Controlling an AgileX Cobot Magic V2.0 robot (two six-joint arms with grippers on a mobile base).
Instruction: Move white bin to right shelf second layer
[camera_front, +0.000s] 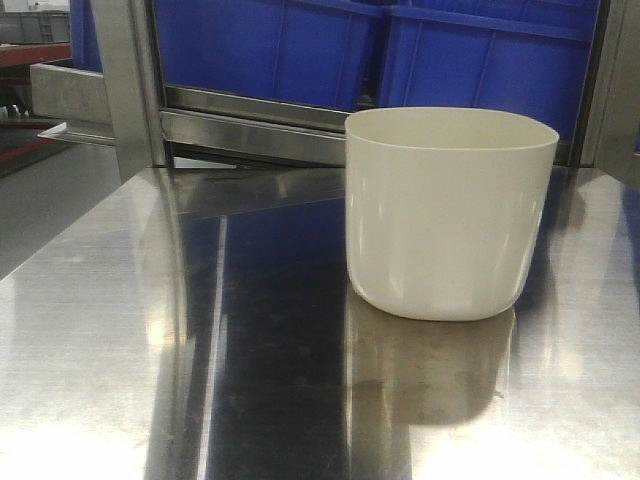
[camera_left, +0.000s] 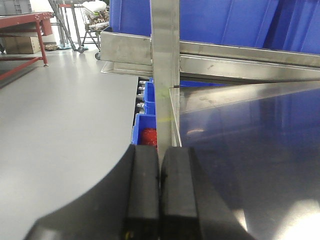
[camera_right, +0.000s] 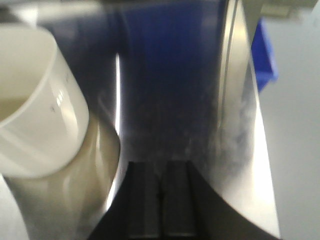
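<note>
White bin (camera_front: 450, 215) standing upright on the steel worktop (camera_front: 120, 360), mouth upward, long axis vertical, before blue crates (camera_front: 270, 45). Right tool (camera_right: 161, 200), pads together and empty, lies apart from the bin, which sits to its left; left tool (camera_left: 160, 195) likewise closed, empty.

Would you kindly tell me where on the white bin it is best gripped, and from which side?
Probably the rim of the white bin, pinched from above with one finger inside and one outside. It stands upright and open on the steel tabletop, has no handles, and its glossy walls taper downward, so a side squeeze might slip. The right gripper, shut now, sits to its right.
</note>
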